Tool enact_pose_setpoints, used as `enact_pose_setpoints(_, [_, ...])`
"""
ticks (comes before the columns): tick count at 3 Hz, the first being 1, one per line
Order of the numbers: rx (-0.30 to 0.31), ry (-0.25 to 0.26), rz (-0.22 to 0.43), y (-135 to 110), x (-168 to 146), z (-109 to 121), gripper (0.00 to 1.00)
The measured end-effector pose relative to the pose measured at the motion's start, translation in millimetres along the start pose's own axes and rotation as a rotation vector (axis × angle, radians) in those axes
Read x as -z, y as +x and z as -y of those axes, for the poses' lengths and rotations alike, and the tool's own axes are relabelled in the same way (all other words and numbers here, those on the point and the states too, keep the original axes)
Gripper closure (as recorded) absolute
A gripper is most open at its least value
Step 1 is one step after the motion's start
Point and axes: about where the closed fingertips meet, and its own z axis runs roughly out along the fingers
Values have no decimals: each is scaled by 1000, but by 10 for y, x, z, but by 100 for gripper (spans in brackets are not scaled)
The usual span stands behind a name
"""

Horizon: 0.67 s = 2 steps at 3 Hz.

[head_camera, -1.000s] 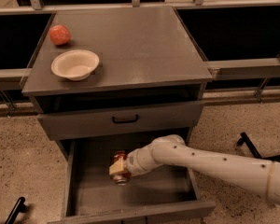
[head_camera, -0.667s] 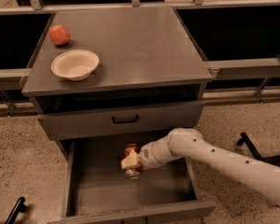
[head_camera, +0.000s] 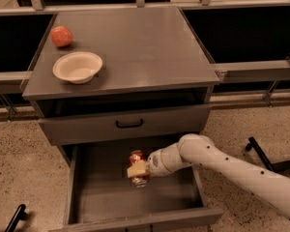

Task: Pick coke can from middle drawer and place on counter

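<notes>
**Can Is Held Inside the Drawer; the Counter Lies Above and Behind**

The gripper is seen inside the open middle drawer, about at the middle of its width. The white arm enters from the right side, over the right wall of the drawer. The jaws are closed narrowly on the coke can: one pale finger pad is laid across the front of the can, and the other is hidden behind it. The red body of the can is visible above and below this pad.

The long axis of the can is kept nearly upright, with its top end up. Whether the bottom end is already free from the drawer floor cannot be told.

The grasp is judged to be done, and the lift and the placing are not yet done. For the coming move one relation is decisive: the counter lies above the can and further back, and between them stands the closed drawer front with the black loop handle. A straight rise is however unlikely to be blocked by it. It is expected that the can will first be raised straight up, out of the drawer, and only then brought over the front edge of the counter.

On the counter the left part is taken by a white bowl and a red-orange fruit; the middle and the right part are judged more suitable for the can.
</notes>
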Motion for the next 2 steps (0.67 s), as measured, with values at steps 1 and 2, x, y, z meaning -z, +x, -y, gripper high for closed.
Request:
enact_pose_setpoints(1, [71,75,-73,-22,439,219,100])
enact_pose_setpoints(2, [173,105,-130,19,1165,592,100])
